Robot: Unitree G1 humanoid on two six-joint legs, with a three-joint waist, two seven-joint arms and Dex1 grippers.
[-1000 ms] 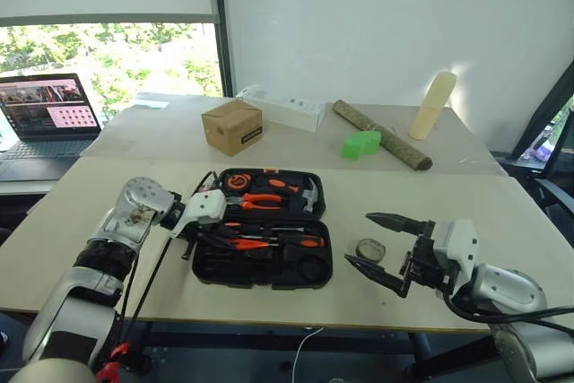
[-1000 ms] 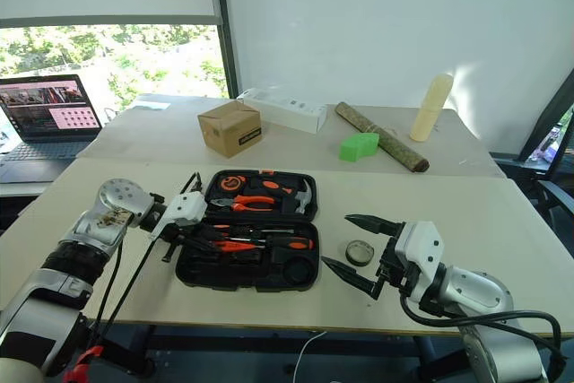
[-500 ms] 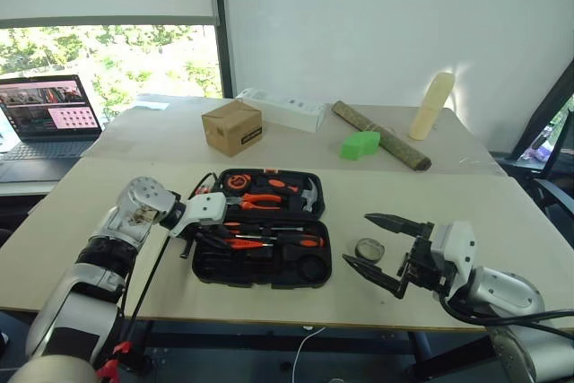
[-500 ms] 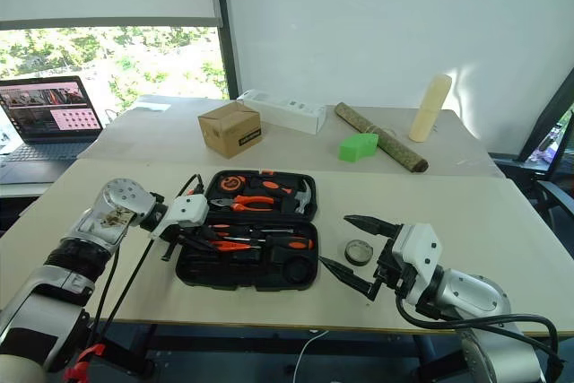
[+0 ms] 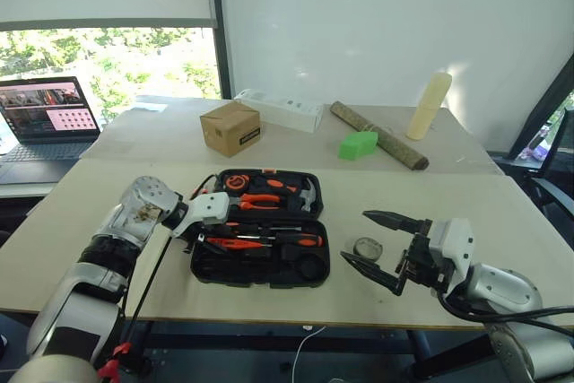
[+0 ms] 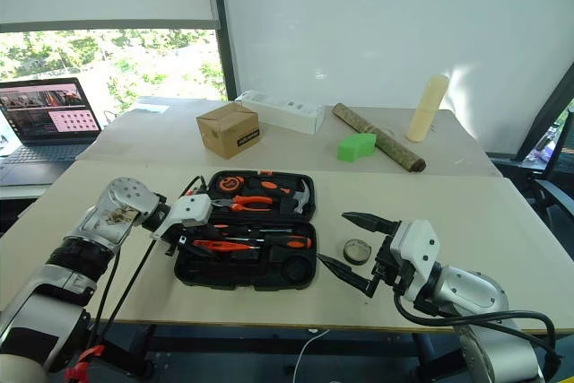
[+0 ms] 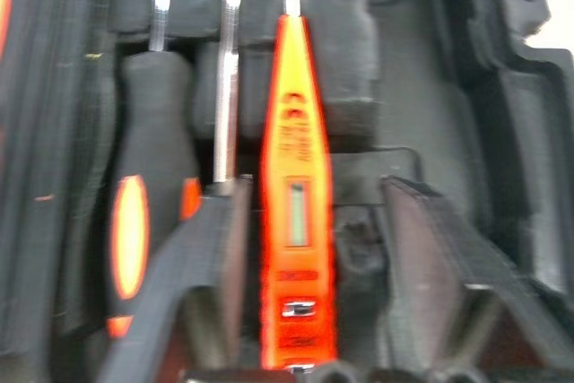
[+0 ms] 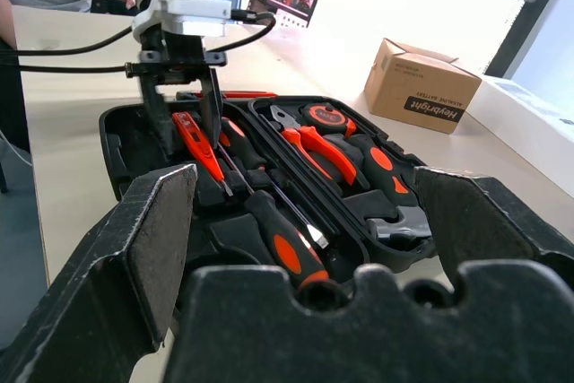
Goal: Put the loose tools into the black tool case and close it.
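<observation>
Left gripper [image 7: 309,239] now has its two black fingers spread either side of the small all-orange screwdriver [image 7: 293,195], apart from it; a second ago they were pinched in over the same spot. Read as a release: this tool is delivered and lies in a moulded slot of the open flat black plastic tool case [image 5: 260,241], beside an orange-and-black handled screwdriver [image 7: 134,213] with a thin metal shaft.

Right gripper [image 5: 387,244] hangs wide open and empty above the pale table [image 5: 502,221], to the case's right, unchanged.

Small dark tape roll [image 5: 368,248] sits loose on the table, between the case and the right gripper, near its lower finger. Judged: the last tool to stow, then the lid to shut.

Views compared:
- Left wrist view: clear gap between pads and orange shaft; head views too small to settle this.
- Right wrist view: left gripper standing over the case's near half, pliers and hammer in the far half, brown cardboard box [image 8: 421,94] behind.
- Head views alone give the tape roll's position.
</observation>
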